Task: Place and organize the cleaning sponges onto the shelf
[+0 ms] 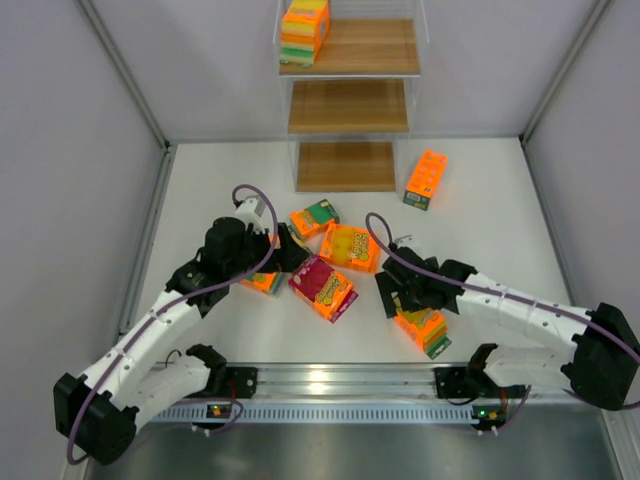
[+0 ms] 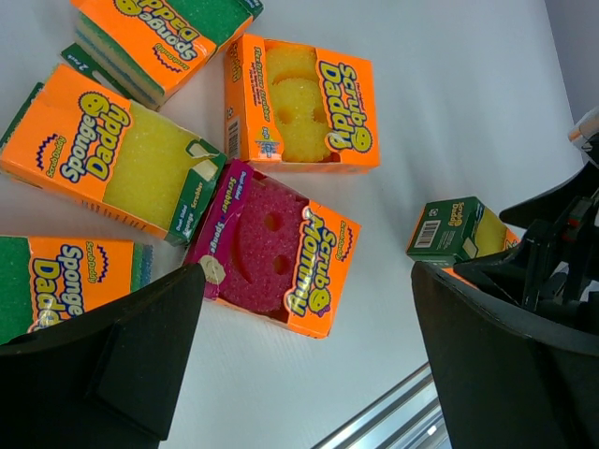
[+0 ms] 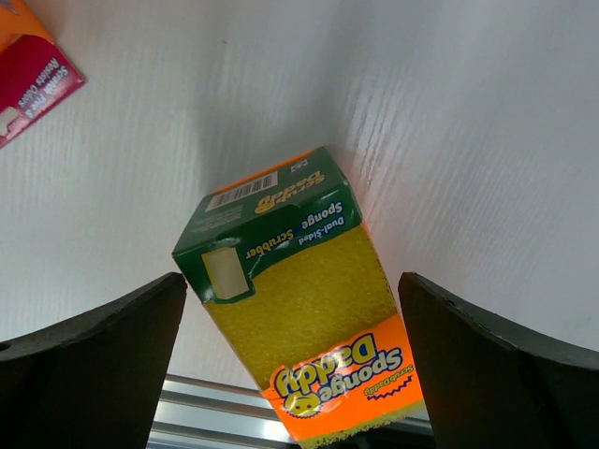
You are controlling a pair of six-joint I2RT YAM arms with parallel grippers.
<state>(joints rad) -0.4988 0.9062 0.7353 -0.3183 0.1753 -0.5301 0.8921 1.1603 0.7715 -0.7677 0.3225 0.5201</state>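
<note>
Beneath the left gripper (image 1: 292,255), whose jaws gape wide and hold nothing, five packs lie flat on the table (image 1: 490,230). One orange pack (image 1: 265,282) is half hidden under the arm. The magenta pack (image 1: 322,287) sits just ahead between the jaws, untouched, with the green-faced pack (image 1: 315,217) and yellow pack (image 1: 348,247) beside it. Behind them stands the shelf (image 1: 348,105), its top tier cut off by the frame edge; the stacked packs (image 1: 305,30) there number perhaps two. Further right, the right gripper (image 3: 292,277) is likewise spread wide, a yellow-and-green pack (image 3: 299,318) lying between its jaws, apart from both. A lone pack (image 1: 425,180) rests near the shelf's foot.
</note>
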